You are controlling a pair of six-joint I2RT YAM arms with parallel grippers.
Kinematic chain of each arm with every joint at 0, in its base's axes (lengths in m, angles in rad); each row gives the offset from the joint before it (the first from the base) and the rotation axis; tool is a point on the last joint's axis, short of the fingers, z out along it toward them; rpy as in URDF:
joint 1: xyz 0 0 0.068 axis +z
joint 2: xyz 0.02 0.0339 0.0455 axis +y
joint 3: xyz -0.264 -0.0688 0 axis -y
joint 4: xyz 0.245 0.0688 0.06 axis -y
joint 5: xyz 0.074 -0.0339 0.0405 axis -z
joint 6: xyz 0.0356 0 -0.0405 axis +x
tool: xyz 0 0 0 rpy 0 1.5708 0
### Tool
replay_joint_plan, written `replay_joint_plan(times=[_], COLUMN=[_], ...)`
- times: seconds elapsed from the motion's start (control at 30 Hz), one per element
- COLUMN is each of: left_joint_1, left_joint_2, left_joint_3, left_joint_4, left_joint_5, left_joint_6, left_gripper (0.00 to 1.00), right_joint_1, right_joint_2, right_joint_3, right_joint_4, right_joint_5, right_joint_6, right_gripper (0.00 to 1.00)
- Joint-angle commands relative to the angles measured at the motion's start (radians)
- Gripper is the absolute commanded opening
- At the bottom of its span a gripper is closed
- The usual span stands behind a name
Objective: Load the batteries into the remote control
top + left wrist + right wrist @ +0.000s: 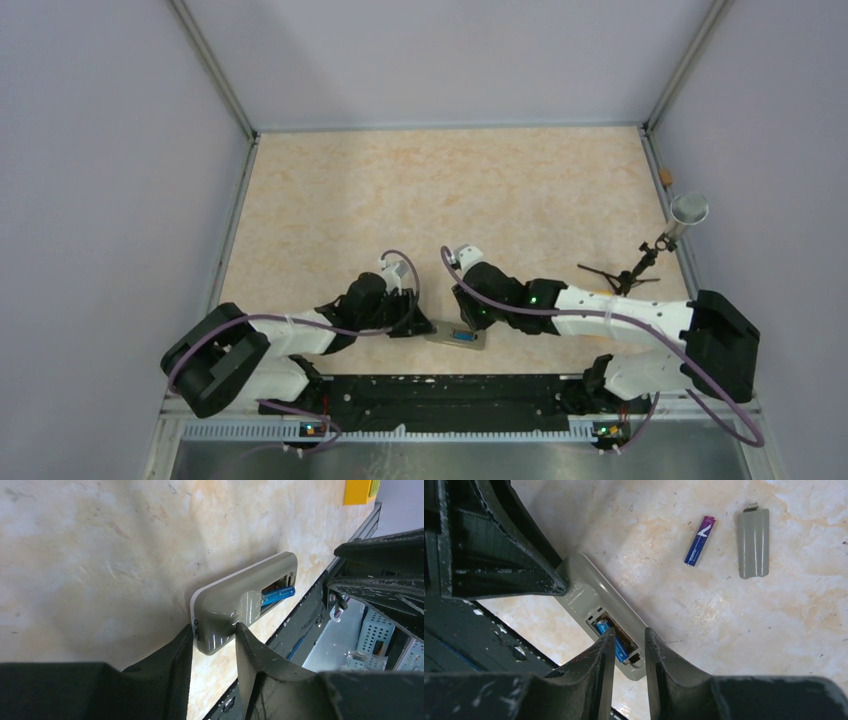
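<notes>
Left gripper (215, 630): clamped on one end of the remote control (584, 592).
Right gripper (626, 632): fingers slightly apart over the open recess, holding nothing.
Remote control: grey back up on the table (400, 190), between both grippers.
Battery cover (754, 542): well beyond the right fingertips.
Loose battery (699, 541): beside the cover, nearer the right gripper.
Seated battery (277, 596): in the recess, under the right fingertips.

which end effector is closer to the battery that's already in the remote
Right. The right end effector sits directly over the battery seated in the remote control; the left end effector grips its opposite end.
</notes>
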Motion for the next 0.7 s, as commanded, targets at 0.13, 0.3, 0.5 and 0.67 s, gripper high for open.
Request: replay_joint_plan(times=[0.13, 0.3, 0.5, 0.67], left_joint_1=[-0.081, -0.099, -0.11, -0.112], left_joint_2=[-0.025, -0.029, -0.027, -0.019], left_joint_3=[-0.017, -0.018, -0.01, 0.0], left_joint_4=[0.031, 0.028, 0.027, 0.021], left_joint_5=[-0.053, -0.069, -0.072, -0.075], left_joint_6=[-0.046, -0.055, -0.063, -0.069], left_gripper=[0.36, 0.36, 0.36, 0.37], right_joint_1=[-0.008, -0.008, -0.008, -0.009], right_joint_2=[-0.087, -0.081, -0.093, -0.111], right_joint_3=[-0.052, -0.058, -0.075, -0.092], right_joint_4=[-0.027, -0.076, -0.099, -0.097], right_joint_5=[0.019, 0.016, -0.004, -0.015], right_joint_6=[0.118, 0.174, 0.211, 0.245], right_gripper=[0.31, 0.31, 0.31, 0.31])
